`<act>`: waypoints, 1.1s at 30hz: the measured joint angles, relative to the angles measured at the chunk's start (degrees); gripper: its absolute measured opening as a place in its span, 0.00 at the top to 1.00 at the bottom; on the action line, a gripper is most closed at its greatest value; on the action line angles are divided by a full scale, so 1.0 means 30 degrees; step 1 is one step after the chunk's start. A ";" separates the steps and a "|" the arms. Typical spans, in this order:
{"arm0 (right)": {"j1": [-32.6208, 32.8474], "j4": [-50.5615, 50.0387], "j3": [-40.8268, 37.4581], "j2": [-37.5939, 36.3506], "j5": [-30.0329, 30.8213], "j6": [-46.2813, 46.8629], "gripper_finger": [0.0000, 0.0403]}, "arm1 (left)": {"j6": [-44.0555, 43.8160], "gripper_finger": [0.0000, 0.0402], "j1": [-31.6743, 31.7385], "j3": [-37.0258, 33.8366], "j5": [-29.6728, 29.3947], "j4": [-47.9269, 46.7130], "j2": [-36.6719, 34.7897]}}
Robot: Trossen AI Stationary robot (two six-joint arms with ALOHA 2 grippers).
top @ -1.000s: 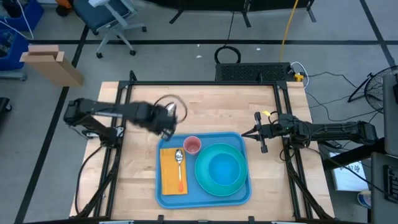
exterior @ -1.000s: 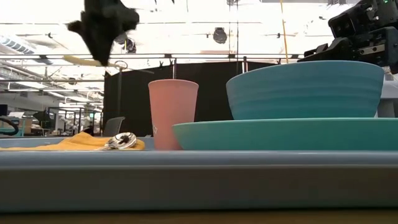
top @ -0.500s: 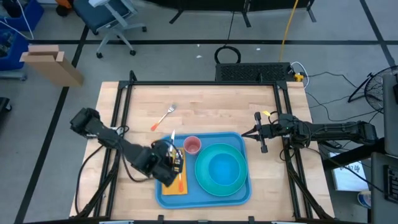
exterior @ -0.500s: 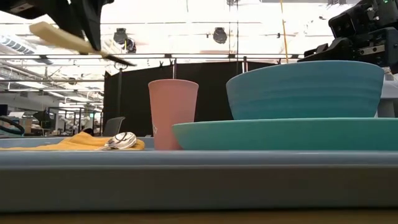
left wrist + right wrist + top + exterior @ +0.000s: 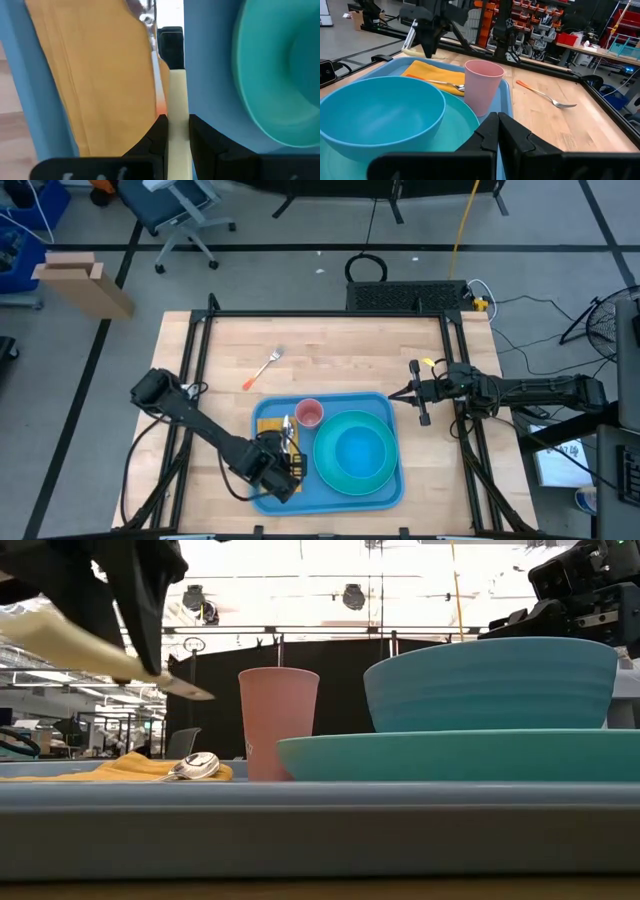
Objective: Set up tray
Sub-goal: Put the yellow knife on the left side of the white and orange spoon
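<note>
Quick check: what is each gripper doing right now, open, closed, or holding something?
Left gripper: shut on a cream-handled knife, above the tray.
Right gripper: shut, holding nothing, beside the tray.

Bowl [image 5: 355, 452] on plate [image 5: 330, 470]; pink cup [image 5: 309, 413] beside it; spoon [image 5: 288, 432] on napkin [image 5: 268, 430]; fork [image 5: 263, 369] apart on counter [image 5: 330, 350]; box [image 5: 82, 283] on floor.

fingers [image 5: 200, 137] gripping cream knife [image 5: 177, 112], yellow napkin [image 5: 95, 75]
</note>
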 joint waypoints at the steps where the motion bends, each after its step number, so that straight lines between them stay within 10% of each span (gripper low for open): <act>1: -0.0005 0.0008 0.0000 0.0000 0.0000 -0.0022 1.00 | -0.0156 0.87 0.0006 0.0010 0.0028 0.0078 0.0184; 33: -0.0006 0.0155 0.0000 0.0001 0.0001 0.0001 1.00 | -0.0894 0.87 -0.0256 0.0018 0.0436 -0.0939 0.2199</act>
